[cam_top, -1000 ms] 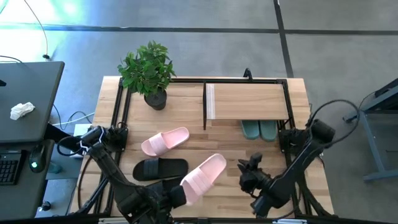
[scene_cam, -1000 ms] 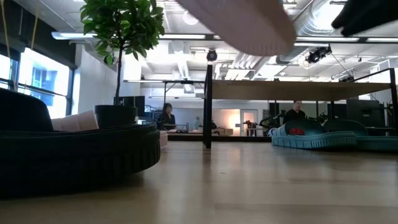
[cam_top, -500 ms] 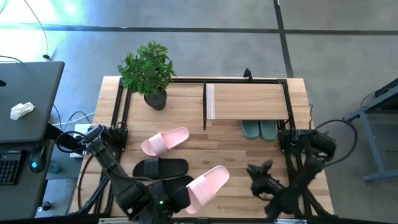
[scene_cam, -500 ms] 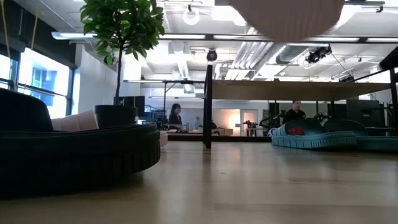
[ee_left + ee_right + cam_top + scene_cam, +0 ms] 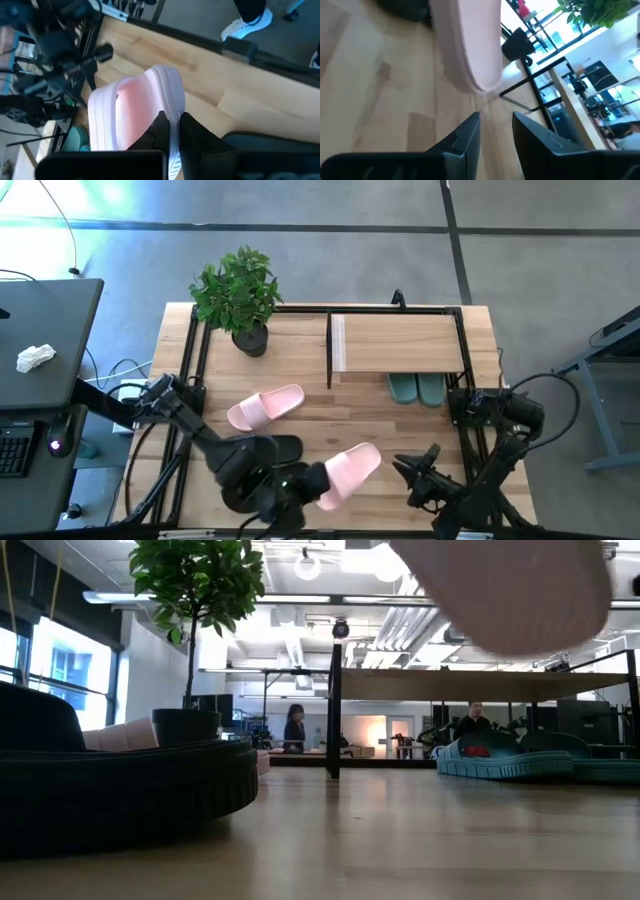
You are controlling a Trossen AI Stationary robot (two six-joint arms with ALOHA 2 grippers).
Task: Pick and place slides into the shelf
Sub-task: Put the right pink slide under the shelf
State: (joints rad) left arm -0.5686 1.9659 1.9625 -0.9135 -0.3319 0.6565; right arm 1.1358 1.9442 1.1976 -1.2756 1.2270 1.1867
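My left gripper [image 5: 312, 478] is shut on a pale pink slide [image 5: 350, 468], held above the table's near middle; the low view shows its sole [image 5: 510, 590] high off the wood. To its right my right gripper [image 5: 415, 468] stands open with nothing between its fingers, the held slide [image 5: 475, 45] just ahead of them. A second pink slide [image 5: 265, 407] and a black slide [image 5: 272, 448] lie flat on the table. Two dark green slides [image 5: 418, 388] lie under the shelf [image 5: 400, 343]. My left gripper pinches the pink slide's side edge [image 5: 172, 112] between its two fingers, near one end of the sole. The fingers slant down toward the table's right side. The slide juts out beyond the fingers, tilted and lifted clear of the table.
A potted plant [image 5: 240, 295] stands at the far left corner. Bare wood lies between the held slide and the shelf's front. A black frame post [image 5: 334, 710] marks the shelf's left end. People show in the room behind the table.
My left gripper has carried the pink slide toward the table's right edge and a little up, turning it as it went; the slide stays clear of the table. My right gripper has sunk, turned, and drawn slightly toward the near right, its fingers as far apart as before.
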